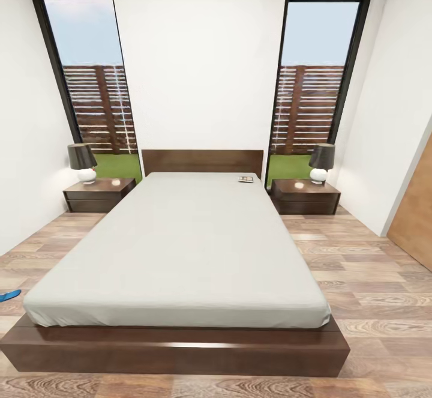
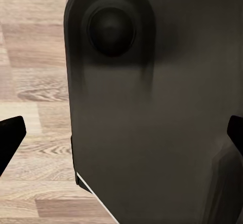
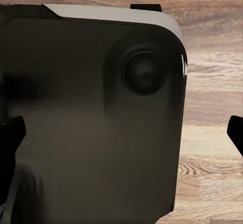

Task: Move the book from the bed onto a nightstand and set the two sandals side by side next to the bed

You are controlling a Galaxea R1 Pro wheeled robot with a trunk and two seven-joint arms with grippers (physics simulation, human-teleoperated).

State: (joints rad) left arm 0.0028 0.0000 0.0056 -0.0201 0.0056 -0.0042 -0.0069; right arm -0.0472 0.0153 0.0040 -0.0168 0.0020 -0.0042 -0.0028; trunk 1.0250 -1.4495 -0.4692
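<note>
Book: small paperback lying flat on the far right corner of the mattress, near the headboard.
Bed: low dark wood frame, light grey mattress, seen from its foot.
Nightstands: one on the left, one on the right, each with a lamp on top.
Sandal: blue, partly visible on the floor at the bed's left.
Left gripper: fingers spread wide apart, holding nothing, over a dark robot panel.
Right gripper: the same, spread and empty.

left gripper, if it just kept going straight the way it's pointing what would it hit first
Most likely the dark robot body panel right ahead between the open fingers, with wood floor beyond it; depth is hard to judge.
</note>
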